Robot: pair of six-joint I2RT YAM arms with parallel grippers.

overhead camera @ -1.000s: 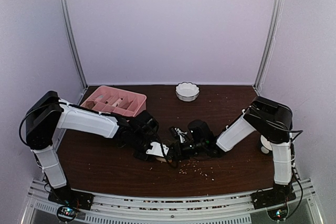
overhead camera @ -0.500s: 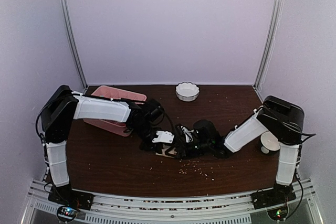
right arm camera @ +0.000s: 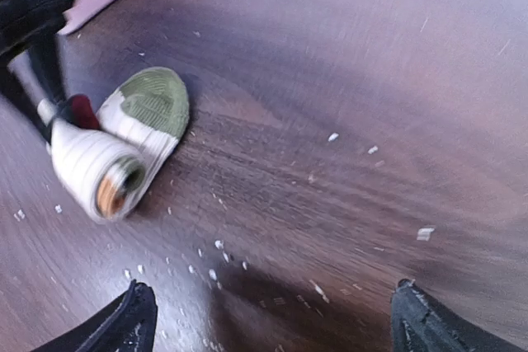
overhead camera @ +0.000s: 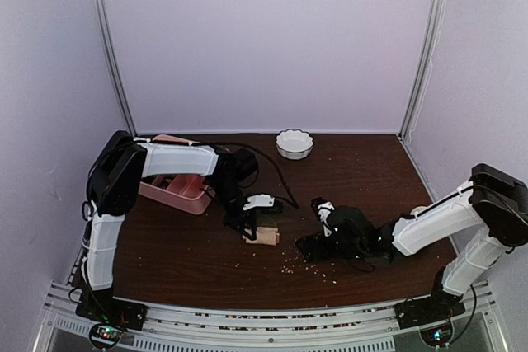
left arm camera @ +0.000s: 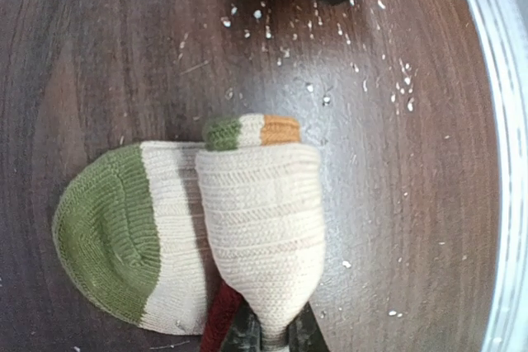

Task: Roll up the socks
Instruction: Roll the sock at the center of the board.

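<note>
The socks [left arm camera: 257, 220] lie rolled on the worktop [left arm camera: 412, 204]. The left end effector [left arm camera: 274, 337] is clamped on the roll's end, and the right end effector [right arm camera: 274, 315] is wide apart nearby. Rolling seems nearly done; next it needs a gentle release.

dark wood worktop [overhead camera: 363, 175] in front of me, pink compartment tray [overhead camera: 183, 195] back left, white scalloped bowl [overhead camera: 294, 143] at back centre, pale crumbs [overhead camera: 312, 268] scattered near front

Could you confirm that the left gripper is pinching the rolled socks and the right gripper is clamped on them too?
Not quite: the left gripper pinches the rolled socks, but the right gripper is open and apart from them, as the right wrist view shows.
</note>
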